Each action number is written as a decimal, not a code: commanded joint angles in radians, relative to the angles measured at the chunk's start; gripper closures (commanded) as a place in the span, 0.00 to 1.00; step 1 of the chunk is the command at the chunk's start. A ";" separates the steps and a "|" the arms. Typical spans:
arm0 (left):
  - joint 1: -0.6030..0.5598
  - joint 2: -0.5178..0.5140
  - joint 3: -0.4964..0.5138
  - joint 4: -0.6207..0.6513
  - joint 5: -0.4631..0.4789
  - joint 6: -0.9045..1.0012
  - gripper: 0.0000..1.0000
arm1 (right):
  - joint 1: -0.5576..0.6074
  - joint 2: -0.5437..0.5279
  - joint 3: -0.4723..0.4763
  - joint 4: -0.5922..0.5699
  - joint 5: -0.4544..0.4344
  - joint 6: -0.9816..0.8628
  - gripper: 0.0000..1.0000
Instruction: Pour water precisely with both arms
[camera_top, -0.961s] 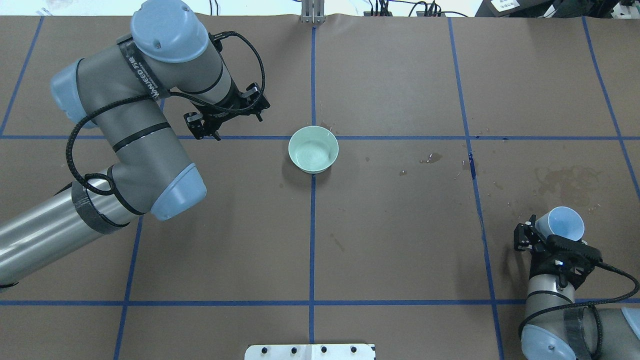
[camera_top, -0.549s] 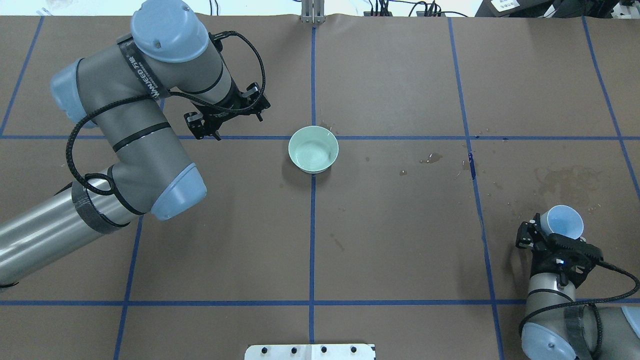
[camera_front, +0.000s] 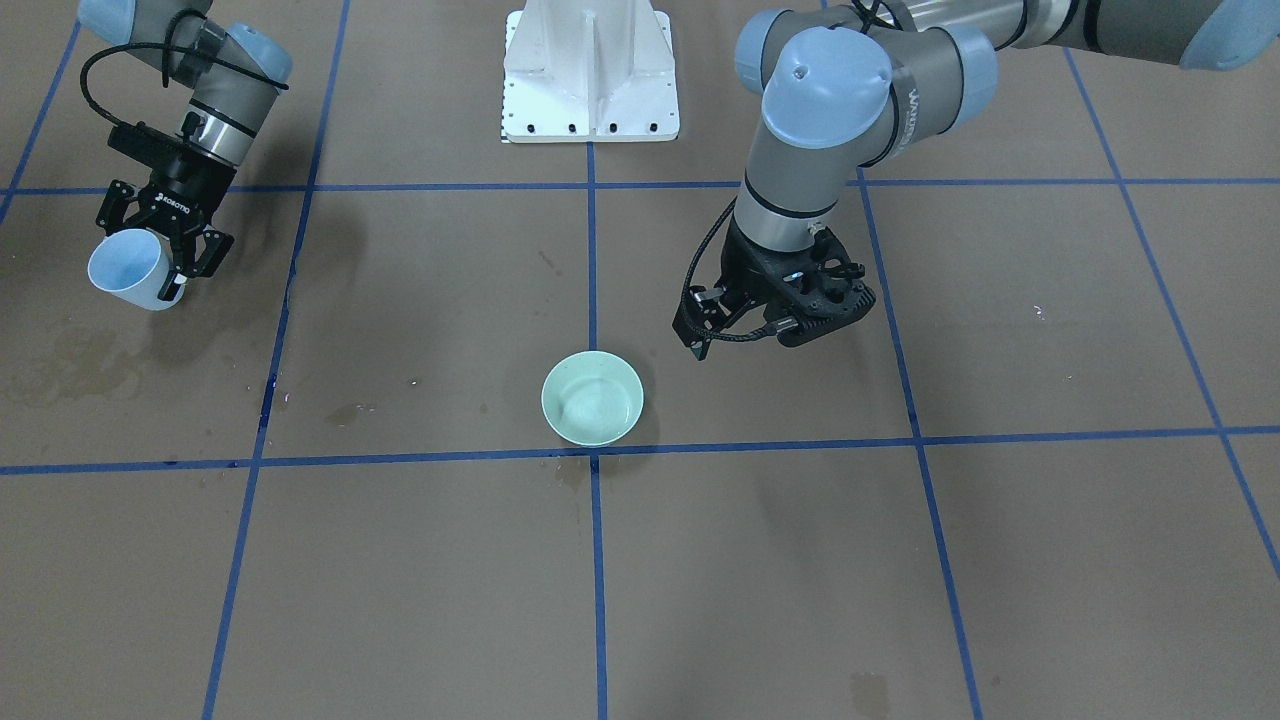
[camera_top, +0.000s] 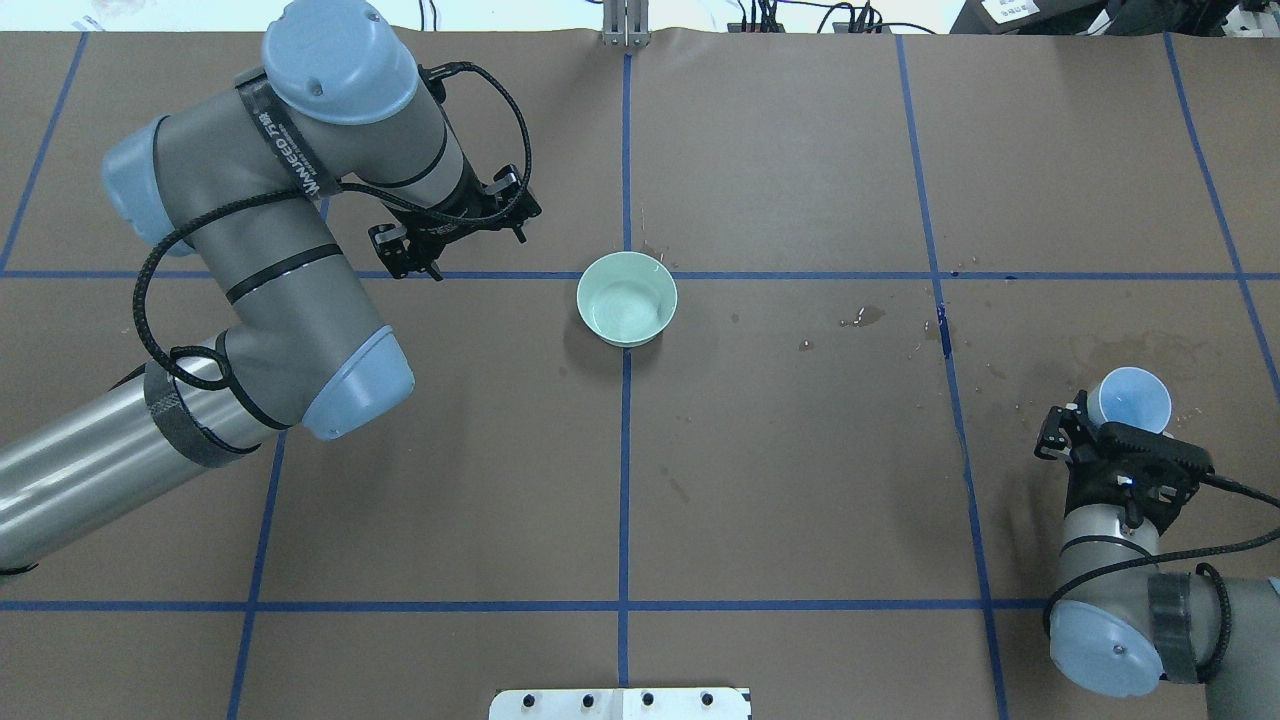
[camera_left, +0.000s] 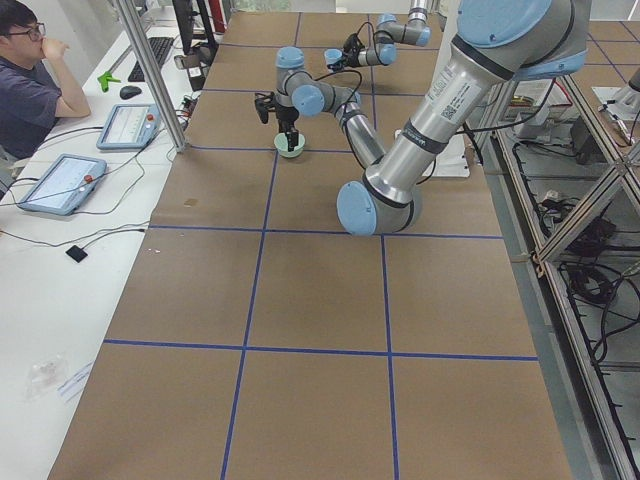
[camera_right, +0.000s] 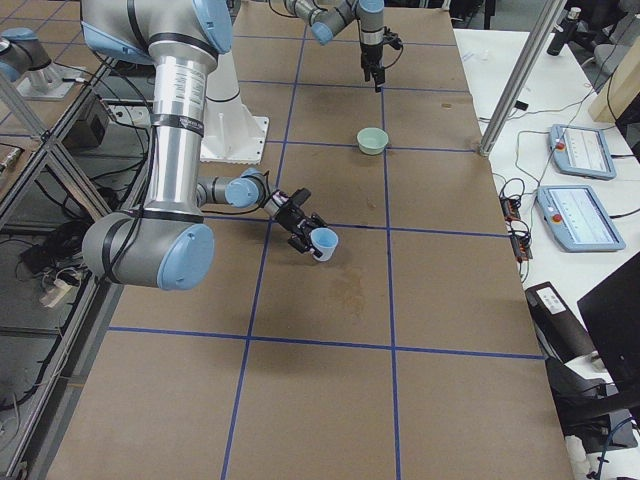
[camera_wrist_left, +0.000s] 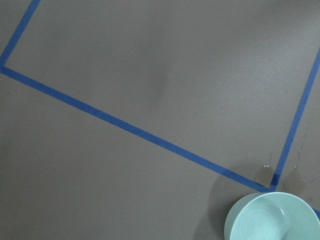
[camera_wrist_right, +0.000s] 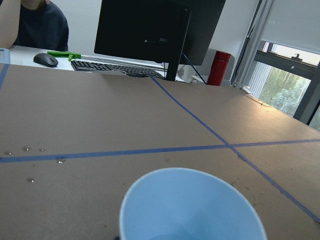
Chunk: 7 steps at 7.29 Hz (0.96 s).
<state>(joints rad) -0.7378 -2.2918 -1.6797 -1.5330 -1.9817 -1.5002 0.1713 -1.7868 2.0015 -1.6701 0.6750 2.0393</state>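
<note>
- Right end effector (camera_top: 1098, 425): clenched on the blue cup (camera_top: 1135, 397), mouth tilted outward.
- Left end effector (camera_front: 770, 315): hovers near the green bowl (camera_top: 583, 290); it is open and empty.
- Water (camera_top: 627, 315): a rippled pool in the bowl, well apart from the cup.
- Hazard: the tilted cup may dribble leftover water onto the spotted worktop (camera_top: 800, 500); a wet wall could slip in my grip.

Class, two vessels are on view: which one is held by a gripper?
The light-blue cup, clamped in the right gripper. The mint-green bowl sits free, ungripped, on the middle of the table.
</note>
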 joint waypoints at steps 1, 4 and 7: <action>0.000 0.000 -0.002 0.001 0.000 0.000 0.00 | 0.072 0.000 -0.007 0.414 0.000 -0.365 1.00; -0.002 -0.002 -0.002 -0.001 0.000 0.008 0.00 | 0.192 0.045 -0.049 0.826 0.150 -0.957 1.00; -0.020 0.000 -0.020 0.002 0.000 0.091 0.00 | 0.324 0.287 -0.084 0.926 0.499 -1.355 1.00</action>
<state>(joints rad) -0.7480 -2.2932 -1.6900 -1.5345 -1.9823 -1.4650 0.4462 -1.6022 1.9385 -0.7630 1.0260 0.7935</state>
